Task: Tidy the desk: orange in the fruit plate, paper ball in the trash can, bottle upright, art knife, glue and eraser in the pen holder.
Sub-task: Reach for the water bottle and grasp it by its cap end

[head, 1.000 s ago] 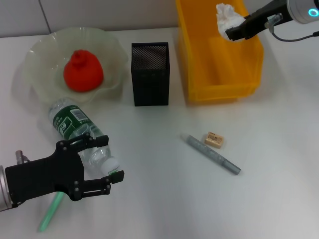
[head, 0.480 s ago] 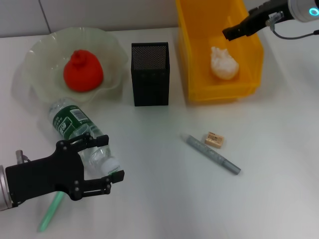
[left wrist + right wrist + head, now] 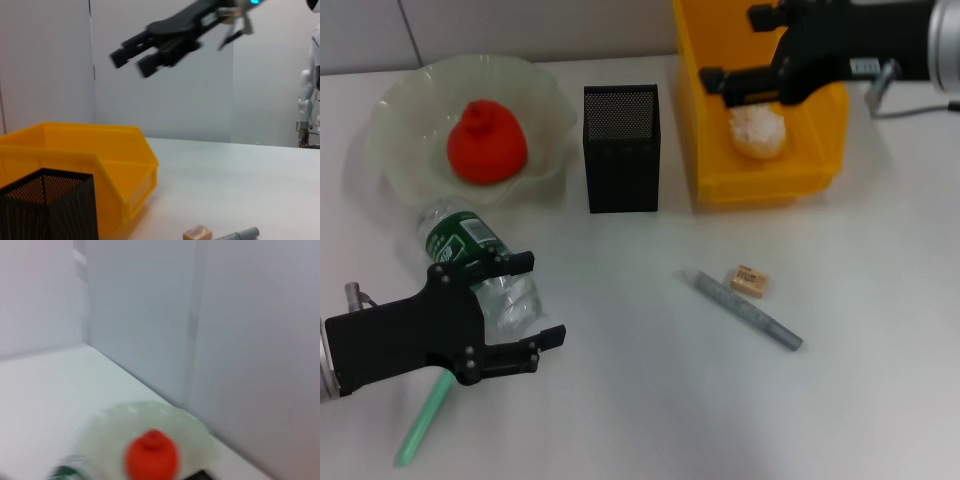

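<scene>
Bare table between the pen holder and the eraser, which lies just beside a grey pen. Right gripper, fingers spread and holding nothing, hangs over the trash can; paper ball inside. Orange sits in the fruit plate. Left gripper, jaws spread, straddles the lying bottle just in front of the fruit plate; green stick beside it.

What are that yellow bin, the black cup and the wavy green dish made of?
Trash can: looks like glossy moulded plastic, with smooth opaque walls. Pen holder: apparently metal mesh, with fine perforations showing. Fruit plate: translucent pale green with a scalloped rim, either glass or plastic; the look leaves that open.
</scene>
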